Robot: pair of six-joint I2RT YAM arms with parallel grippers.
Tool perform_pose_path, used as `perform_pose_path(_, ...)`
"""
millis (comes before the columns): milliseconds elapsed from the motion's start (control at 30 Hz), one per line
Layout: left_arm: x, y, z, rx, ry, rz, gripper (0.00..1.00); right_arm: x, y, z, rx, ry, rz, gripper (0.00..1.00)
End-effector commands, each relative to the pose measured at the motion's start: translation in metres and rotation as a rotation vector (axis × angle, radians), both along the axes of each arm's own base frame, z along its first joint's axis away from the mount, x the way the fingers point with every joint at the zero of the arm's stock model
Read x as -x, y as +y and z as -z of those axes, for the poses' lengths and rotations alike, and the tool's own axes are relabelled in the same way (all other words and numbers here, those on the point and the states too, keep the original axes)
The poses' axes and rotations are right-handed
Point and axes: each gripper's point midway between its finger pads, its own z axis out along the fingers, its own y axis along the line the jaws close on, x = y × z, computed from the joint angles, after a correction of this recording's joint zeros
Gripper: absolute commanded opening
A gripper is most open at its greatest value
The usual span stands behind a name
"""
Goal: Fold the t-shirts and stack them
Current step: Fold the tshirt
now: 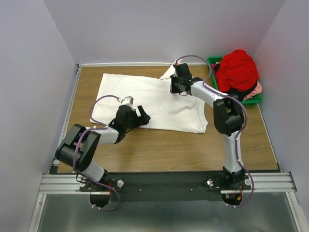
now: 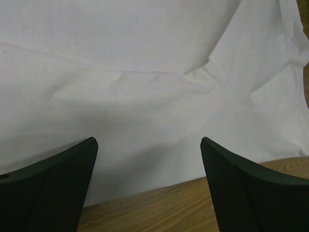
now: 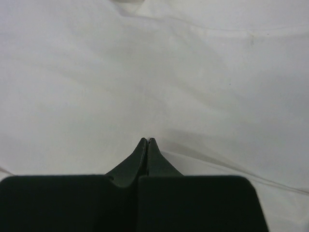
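White tee (image 1: pixel 145 96) lies spread flat on the table (image 1: pixel 159 150), long axis running left to right, with one corner turned up at its far edge.

Top view:
- My left gripper (image 1: pixel 143 117) sits at the near edge of the tee, jaws wide. The cloth lies directly beyond it, toward the far side.
- My right gripper (image 1: pixel 178 88) rests on the far right part of the same tee, jaws closed.
- For the near edge, my left arm is the nearer one. For the far edge, it is my right.
- The bin (image 1: pixel 210 60) stands at the far right corner, apart from the white tee. It holds a bunched red tee (image 1: pixel 236 70) heaped above the rim, with pink cloth (image 1: pixel 258 89) and something dark under it.

Left wrist view:
- Both fingers (image 2: pixel 63 179) stand far apart with nothing between them.
- The tee's near edge runs across just behind the tips, with bare wood below it.

Right wrist view:
- The fingertips (image 3: pixel 144 145) meet, pointing down at white cloth.
- A crease runs off from the tips. Whether any cloth is pinched between them, I cannot tell.
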Motion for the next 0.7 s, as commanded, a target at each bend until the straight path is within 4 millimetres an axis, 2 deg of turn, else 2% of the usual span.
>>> perform_pose_path(0,0.004,0.004,0.006,-0.018,0.007,-0.018,0.95,-0.005,0.015,0.008,-0.004,0.004,-0.054,0.00)
perform_pose_path(133,0.005,0.005,0.006,-0.019,0.006,-0.021,0.95,-0.002,0.020,0.010,-0.009,0.009,-0.071,0.01)
perform_pose_path(233,0.005,0.006,0.006,-0.019,0.006,-0.023,0.95,0.002,0.025,0.009,-0.018,0.013,-0.105,0.07)
perform_pose_path(300,0.004,0.005,0.005,-0.018,0.003,-0.021,0.95,0.004,0.030,0.006,-0.035,0.013,-0.133,0.07)
perform_pose_path(500,0.005,0.005,0.006,-0.018,0.006,-0.019,0.95,0.003,0.038,0.004,-0.047,0.009,-0.153,0.01)
perform_pose_path(667,0.006,0.006,0.007,-0.019,0.008,-0.019,0.95,0.007,0.041,0.004,-0.048,0.013,-0.159,0.01)
